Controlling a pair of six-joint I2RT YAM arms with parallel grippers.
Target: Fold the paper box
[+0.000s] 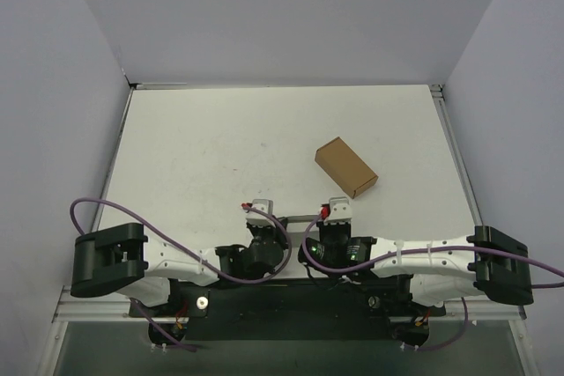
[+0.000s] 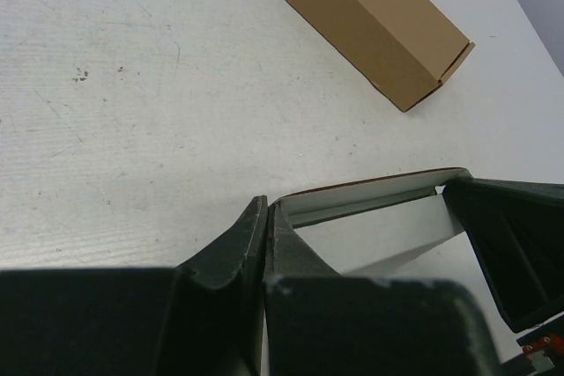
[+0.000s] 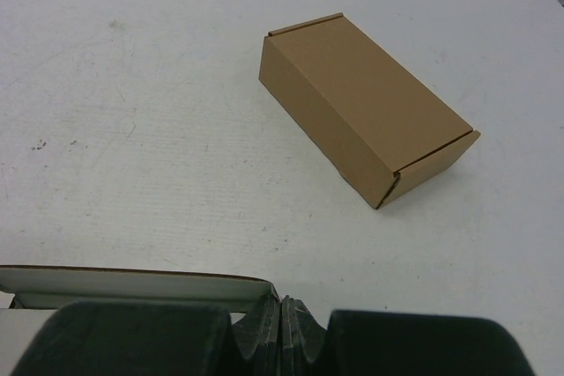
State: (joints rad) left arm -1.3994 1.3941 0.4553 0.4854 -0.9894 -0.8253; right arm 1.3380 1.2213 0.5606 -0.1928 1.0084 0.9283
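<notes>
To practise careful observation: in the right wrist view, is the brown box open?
No, the brown box lies closed, its lid flap tucked shut.

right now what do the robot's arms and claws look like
Two white arms, left arm and right arm, each ending outward in a chunky black joint block. A purple cable runs along each. The left claw and right claw have pale grey heads with a small red mark and dark ridged fingers.
</notes>
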